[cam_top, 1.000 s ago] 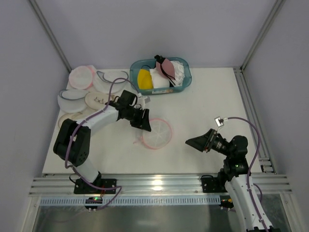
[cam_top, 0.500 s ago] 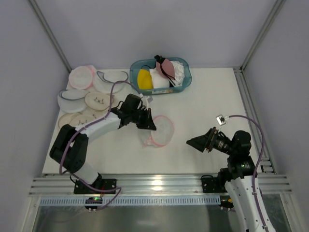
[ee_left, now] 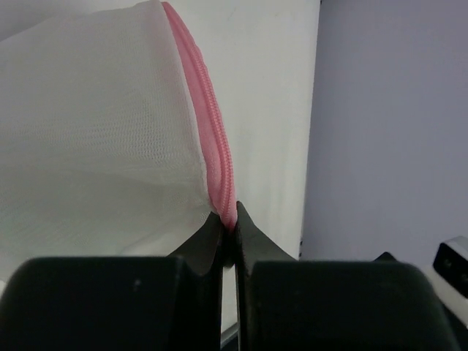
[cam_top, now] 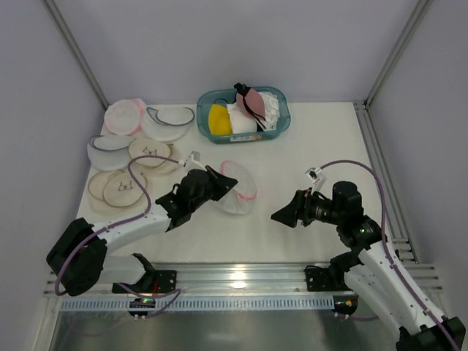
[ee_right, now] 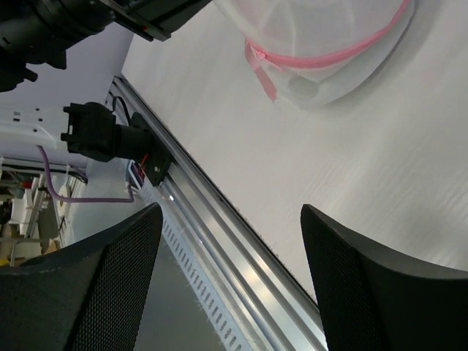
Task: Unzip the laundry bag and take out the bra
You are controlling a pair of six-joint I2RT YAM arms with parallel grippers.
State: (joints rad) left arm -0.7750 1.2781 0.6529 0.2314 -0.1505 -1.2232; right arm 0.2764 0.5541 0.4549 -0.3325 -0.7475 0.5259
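The left wrist camera gives what the overhead one cannot. The left claw [ee_left: 228,228] is pinched nearly closed on the ribbed pink zipper rim [ee_left: 216,139] of the laundry bag [ee_left: 95,146]. The rim runs straight away from the fingertips, and the white mesh bulges off to one side of them.

From above, the left claw [cam_top: 221,184] shows only as a dark block against the bag [cam_top: 240,193]. The bag sits just beyond the claw's tips, with its rim tilted up on edge rather than lying flat.

The right wrist camera looks at the bag [ee_right: 322,44] from low down. The mesh sags toward the bench [ee_right: 380,161], the zipper [ee_right: 344,57] crosses it as a thin pink line, and a pink pull tab [ee_right: 261,77] hangs loose from the end nearer the left arm. A paler mass shows through the mesh, but whether it is the bra cannot be told.

This view also shows the right claw [ee_right: 230,216] wide open and holding nothing. Its two dark fingers [ee_right: 95,285] frame bare bench and the aluminium rail [ee_right: 219,241].

The left arm reaches long and low from its base, with the forearm nearly level and the wrist aimed at the bag. The right arm is bent at the elbow. The right claw [cam_top: 281,214] hangs above the bench, pointing at the bag from the side opposite the left claw, with clear bench between them.

Well beyond both claws stands a teal basket [cam_top: 281,121]. It holds a yellow bra [cam_top: 219,118] and a mauve bra with black straps [cam_top: 252,101].
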